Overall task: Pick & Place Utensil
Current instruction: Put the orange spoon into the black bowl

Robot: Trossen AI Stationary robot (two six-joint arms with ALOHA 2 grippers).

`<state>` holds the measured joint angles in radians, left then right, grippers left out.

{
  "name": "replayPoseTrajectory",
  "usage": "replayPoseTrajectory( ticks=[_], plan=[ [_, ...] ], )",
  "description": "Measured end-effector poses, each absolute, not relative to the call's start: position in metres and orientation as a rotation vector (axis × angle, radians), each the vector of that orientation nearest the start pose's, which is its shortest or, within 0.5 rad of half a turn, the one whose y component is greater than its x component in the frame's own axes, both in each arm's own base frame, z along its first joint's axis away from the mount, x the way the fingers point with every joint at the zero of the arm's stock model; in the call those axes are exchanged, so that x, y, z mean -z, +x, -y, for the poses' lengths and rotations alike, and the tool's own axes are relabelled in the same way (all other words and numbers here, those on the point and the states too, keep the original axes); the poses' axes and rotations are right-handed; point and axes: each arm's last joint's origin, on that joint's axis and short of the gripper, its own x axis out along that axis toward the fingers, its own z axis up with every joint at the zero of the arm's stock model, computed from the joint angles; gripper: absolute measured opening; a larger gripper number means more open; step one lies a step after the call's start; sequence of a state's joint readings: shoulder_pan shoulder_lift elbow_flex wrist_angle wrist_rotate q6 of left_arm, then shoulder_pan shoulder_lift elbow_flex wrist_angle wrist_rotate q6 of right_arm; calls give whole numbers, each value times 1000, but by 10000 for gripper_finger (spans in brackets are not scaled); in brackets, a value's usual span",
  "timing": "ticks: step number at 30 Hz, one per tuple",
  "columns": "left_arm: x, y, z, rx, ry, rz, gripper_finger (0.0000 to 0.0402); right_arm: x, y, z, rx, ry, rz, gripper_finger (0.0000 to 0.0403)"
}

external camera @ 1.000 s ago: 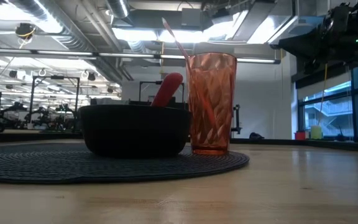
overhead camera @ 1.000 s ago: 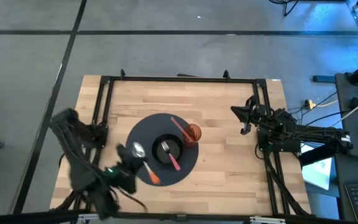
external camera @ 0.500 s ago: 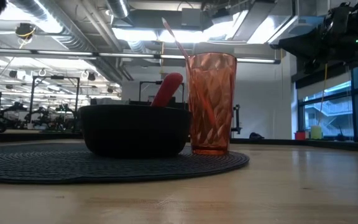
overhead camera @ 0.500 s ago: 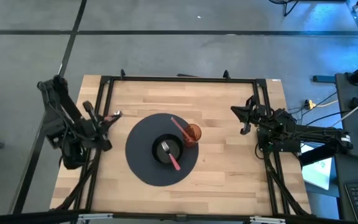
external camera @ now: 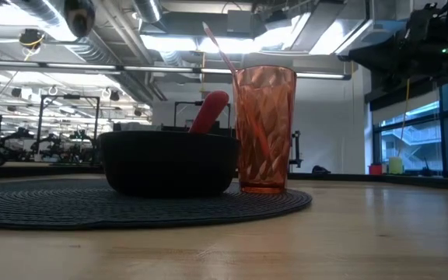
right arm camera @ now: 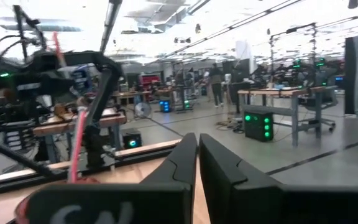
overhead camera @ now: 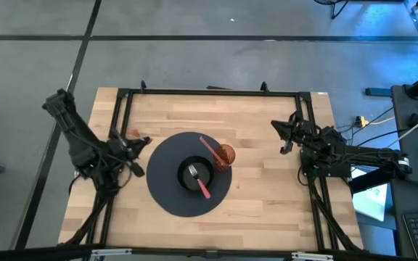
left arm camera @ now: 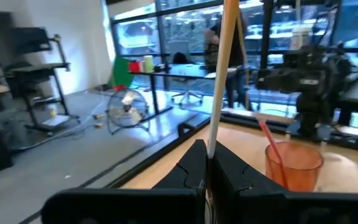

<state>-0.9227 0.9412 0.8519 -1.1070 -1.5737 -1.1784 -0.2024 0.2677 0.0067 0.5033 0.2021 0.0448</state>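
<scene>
The round dark placemat (overhead camera: 189,174) sits mid-table and carries the black bowl (overhead camera: 195,175), where a red-handled fork (overhead camera: 199,181) already lies, and the orange tumbler (overhead camera: 225,155) just beside it, with a pink utensil (overhead camera: 210,148) standing inside. So two utensils look placed, and one is left to deliver: the spoon (left arm camera: 221,68), clamped between the closed fingers of the left gripper (overhead camera: 131,147), which is raised near the table's left edge, just off the mat. The spoon's bowl (external camera: 78,15) shows high in the low view, so I judge it is lifted well clear of the table. Compared with a second ago, the left arm has swung away from the mat's near-left edge and carried the spoon with it. The right gripper (overhead camera: 287,133), fingers together and empty, has not moved from the right edge.
</scene>
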Motion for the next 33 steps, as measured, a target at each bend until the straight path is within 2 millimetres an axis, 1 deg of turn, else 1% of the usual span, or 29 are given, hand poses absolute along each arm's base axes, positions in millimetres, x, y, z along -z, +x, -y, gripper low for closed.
replayPoseTrajectory(
  ticks=[2,5,8,11,14,16,18,20,22,24,26,28,30,32,33],
  plan=[
    [-286,118,98,-687,53,-17,2,-191,107,28,412,46,254,21],
    [-275,136,106,-732,166,-71,2,-191,107,29,434,31,254,21],
    [-264,149,115,-746,279,-125,2,-192,107,29,445,20,254,21],
    [-252,161,120,-760,330,-165,2,-191,107,29,442,30,249,21],
    [-241,171,125,-763,352,-202,2,-190,107,29,438,50,246,21],
    [-235,175,129,-749,398,-238,2,-190,107,29,437,52,248,21],
    [-235,177,133,-726,443,-268,2,-190,107,29,434,56,248,21],
    [-244,181,139,-679,476,-310,2,-191,107,29,428,63,251,21],
    [-260,190,149,-595,513,-355,2,-190,107,29,427,71,251,21],
    [-279,203,157,-450,565,-397,2,-191,107,29,427,71,254,21],
    [-301,216,163,-265,599,-376,2,-191,107,29,426,70,260,21],
    [-325,225,167,-75,630,-293,2,-191,107,29,427,70,261,21],
    [-348,229,167,131,656,-170,2,-191,107,29,426,71,260,21],
    [-370,231,162,305,663,-23,2,-191,107,29,426,71,261,21],
    [-379,231,156,374,663,41,2,-191,107,29,425,72,261,21]
  ],
)
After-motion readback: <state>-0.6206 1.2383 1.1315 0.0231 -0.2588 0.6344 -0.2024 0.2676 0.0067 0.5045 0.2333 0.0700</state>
